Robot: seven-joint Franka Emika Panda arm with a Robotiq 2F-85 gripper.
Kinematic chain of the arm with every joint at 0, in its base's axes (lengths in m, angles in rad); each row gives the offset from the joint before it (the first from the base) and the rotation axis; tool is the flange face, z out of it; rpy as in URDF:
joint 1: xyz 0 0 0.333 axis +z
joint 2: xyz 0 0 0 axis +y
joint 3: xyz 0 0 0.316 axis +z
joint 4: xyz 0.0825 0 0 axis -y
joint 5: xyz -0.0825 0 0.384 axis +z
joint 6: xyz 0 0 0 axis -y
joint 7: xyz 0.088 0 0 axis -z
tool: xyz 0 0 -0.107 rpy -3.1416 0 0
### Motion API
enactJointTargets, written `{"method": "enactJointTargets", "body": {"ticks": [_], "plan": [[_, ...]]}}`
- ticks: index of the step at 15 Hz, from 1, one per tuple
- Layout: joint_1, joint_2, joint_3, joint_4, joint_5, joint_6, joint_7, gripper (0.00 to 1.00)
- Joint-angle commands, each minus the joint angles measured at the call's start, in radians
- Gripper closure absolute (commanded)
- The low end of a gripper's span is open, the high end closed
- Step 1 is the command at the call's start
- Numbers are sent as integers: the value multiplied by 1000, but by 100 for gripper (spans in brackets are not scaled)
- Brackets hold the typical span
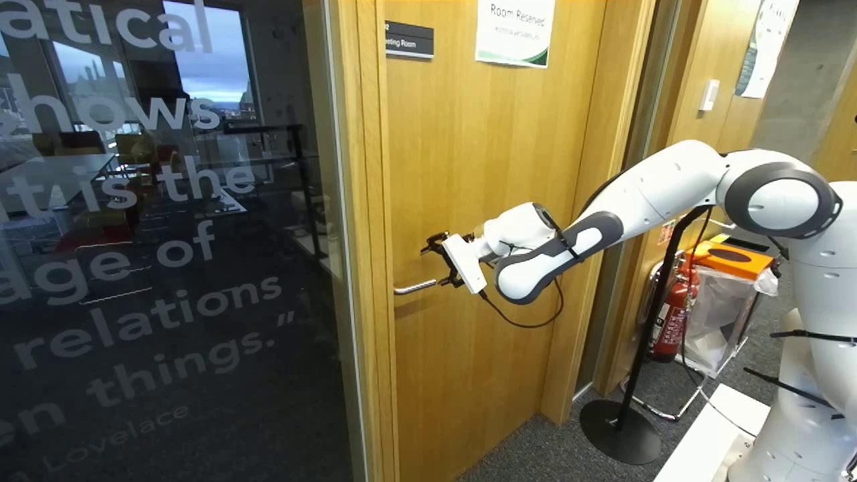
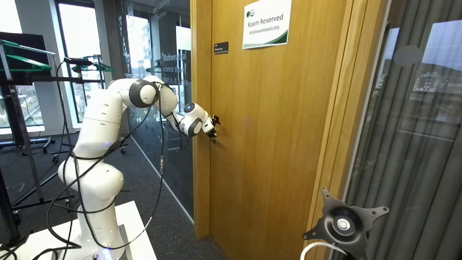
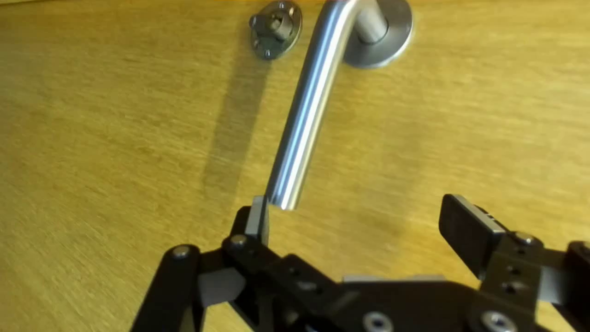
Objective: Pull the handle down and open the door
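Because the gripper (image 3: 356,205), jaws spread wide and holding nothing, has one jaw right beside the free end of the handle (image 3: 304,115), which juts from the door (image 2: 267,137) behind it, an advance may butt that end instead of straddling it.

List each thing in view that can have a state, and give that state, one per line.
Door: shut
Handle: looks level, not pulled down; not gripped
Gripper: open, holding nothing; whether it touches the handle's end cannot be told
Lock fitting: locked or unlocked, cannot tell
Paper notice: posted on the door
Fire extinguisher: upright
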State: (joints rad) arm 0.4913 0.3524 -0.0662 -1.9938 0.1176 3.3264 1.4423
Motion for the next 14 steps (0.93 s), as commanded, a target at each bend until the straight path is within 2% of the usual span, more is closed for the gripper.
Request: {"method": "enactJointTargets", "body": {"ticks": [1,6,14], "plan": [[32,21,-1,29,31,31,32,0],[69,20,-36,2,66,44,45,0],[205,81,-197,-34,169,107,39,0]]}}
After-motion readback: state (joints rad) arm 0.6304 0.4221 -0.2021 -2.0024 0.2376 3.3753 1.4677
